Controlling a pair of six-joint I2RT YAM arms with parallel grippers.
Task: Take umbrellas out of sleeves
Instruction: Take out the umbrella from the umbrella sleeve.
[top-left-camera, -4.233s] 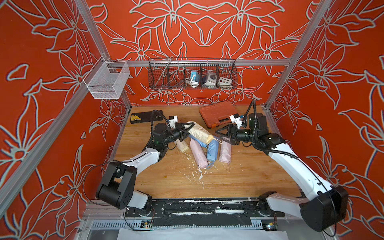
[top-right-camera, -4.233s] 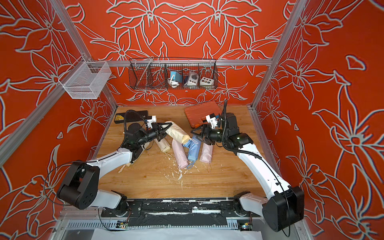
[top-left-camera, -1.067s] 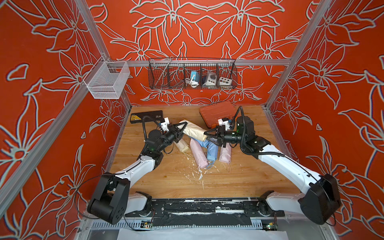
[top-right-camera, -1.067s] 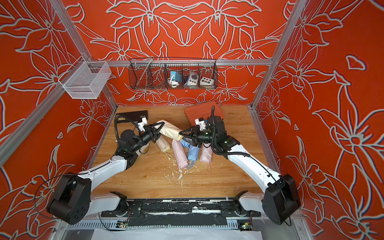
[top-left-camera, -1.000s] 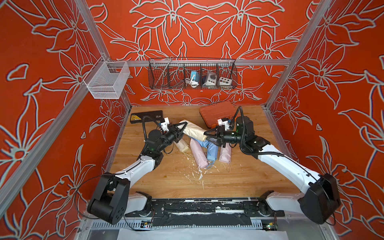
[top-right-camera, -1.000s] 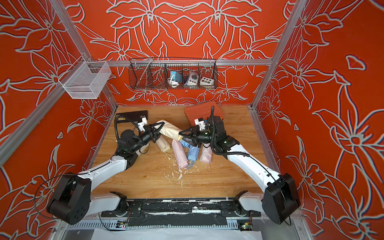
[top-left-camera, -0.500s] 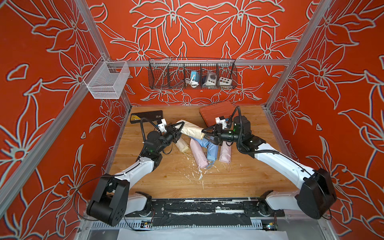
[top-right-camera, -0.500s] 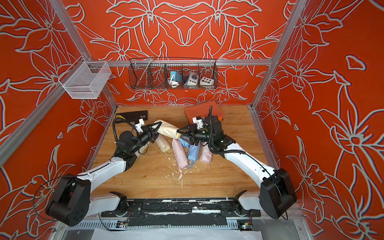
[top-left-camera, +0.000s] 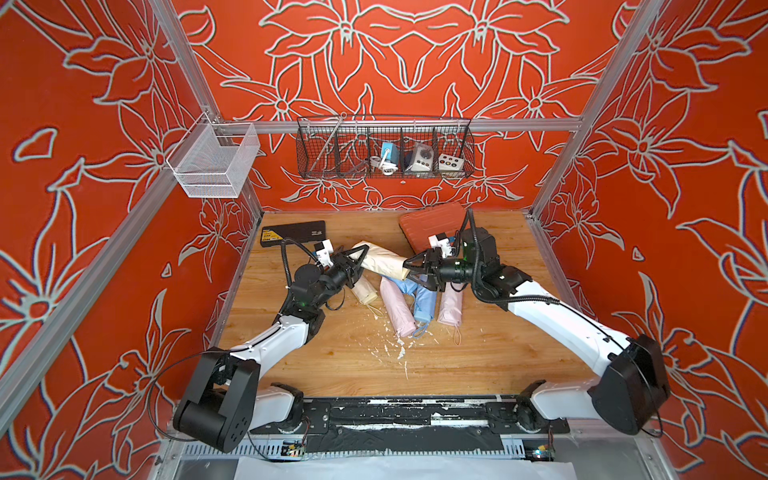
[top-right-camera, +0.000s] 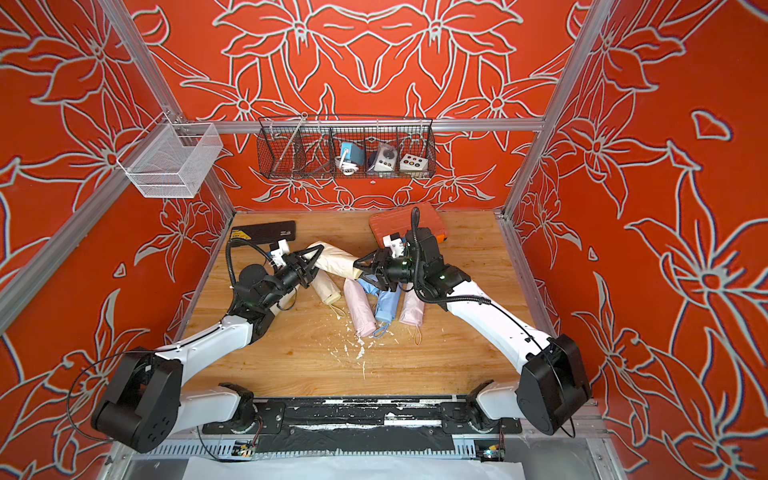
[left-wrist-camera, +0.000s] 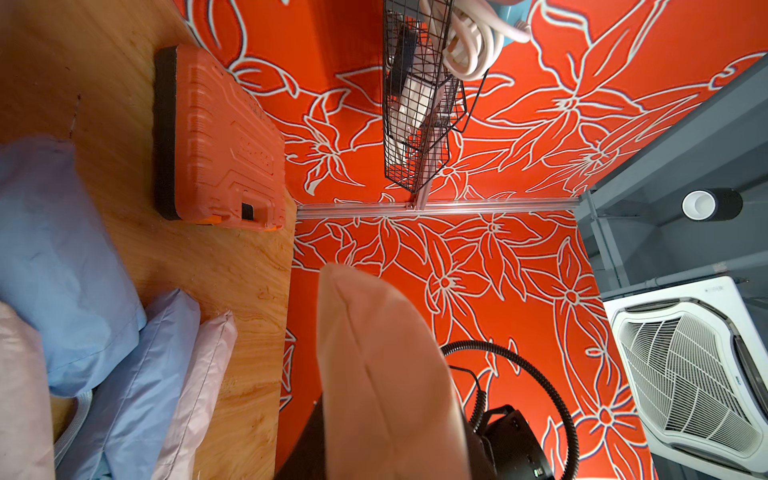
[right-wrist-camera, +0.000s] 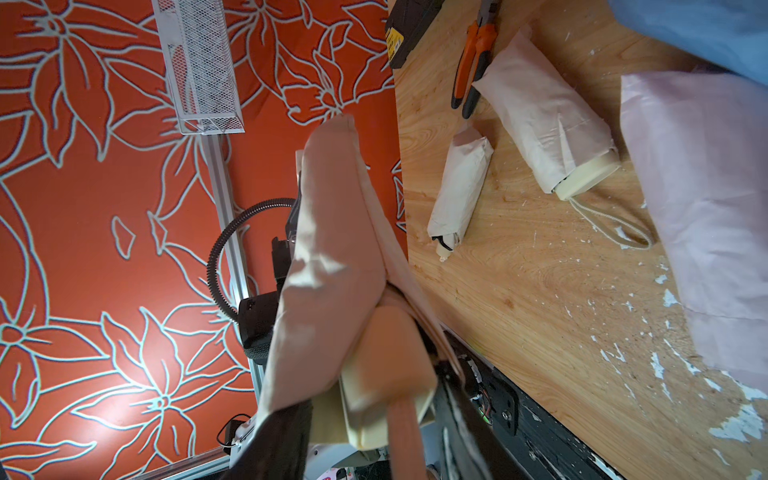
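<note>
Moving in, my right end effector (top-left-camera: 409, 271) now reaches the cream umbrella (right-wrist-camera: 382, 345) above the back middle of the surface (top-left-camera: 478, 353); whether it grips, I cannot tell. My left end effector (top-left-camera: 362, 258) clamps the sleeve (top-left-camera: 380, 261); next, grip firmly and pull apart.

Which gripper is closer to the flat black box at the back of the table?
Left. The left gripper sits near the flat black box; the right gripper is farther, at the other end of the cream-sleeved umbrella.

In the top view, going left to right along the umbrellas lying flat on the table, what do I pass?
cream umbrella → long pale pink umbrella → light blue umbrella → shorter pale pink umbrella
</note>
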